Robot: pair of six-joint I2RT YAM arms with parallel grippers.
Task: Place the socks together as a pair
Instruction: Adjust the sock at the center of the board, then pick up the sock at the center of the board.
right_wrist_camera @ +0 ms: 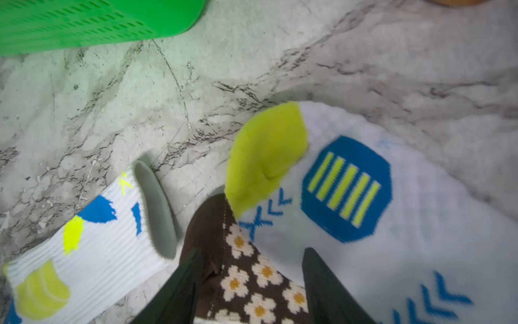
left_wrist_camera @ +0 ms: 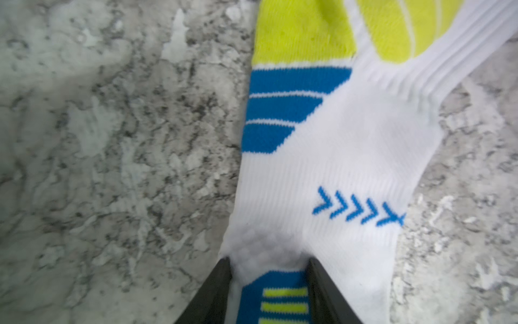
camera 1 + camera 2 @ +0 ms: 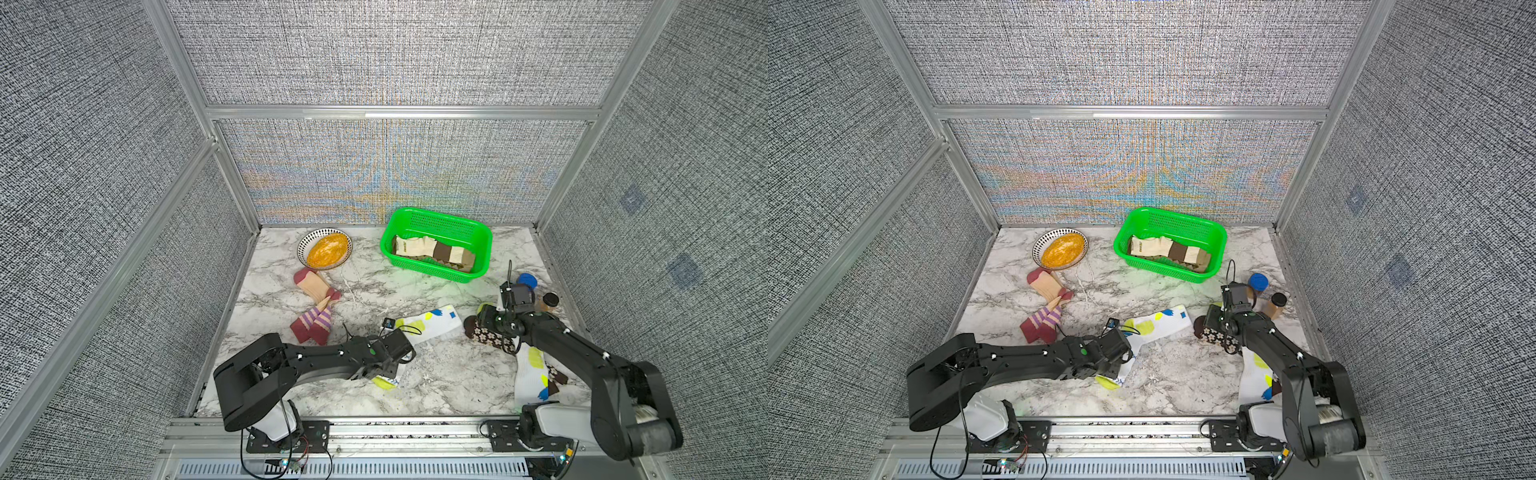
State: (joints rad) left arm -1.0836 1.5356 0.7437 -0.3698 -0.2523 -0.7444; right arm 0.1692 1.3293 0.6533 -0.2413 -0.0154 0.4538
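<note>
A white sock with lime spots lies at mid-table. My left gripper is part open astride its bunched toe end. A second white lime-spotted sock lies under my right arm, partly over a brown daisy-print sock. My right gripper stands open astride the daisy sock. Two maroon-peach socks lie at the left. A cream sock with a brown band rests in the green basket.
A patterned bowl with orange contents stands at the back left. A blue-capped bottle and a brown dark-capped bottle stand by the right wall, just behind my right gripper. Grey panels enclose the marble table.
</note>
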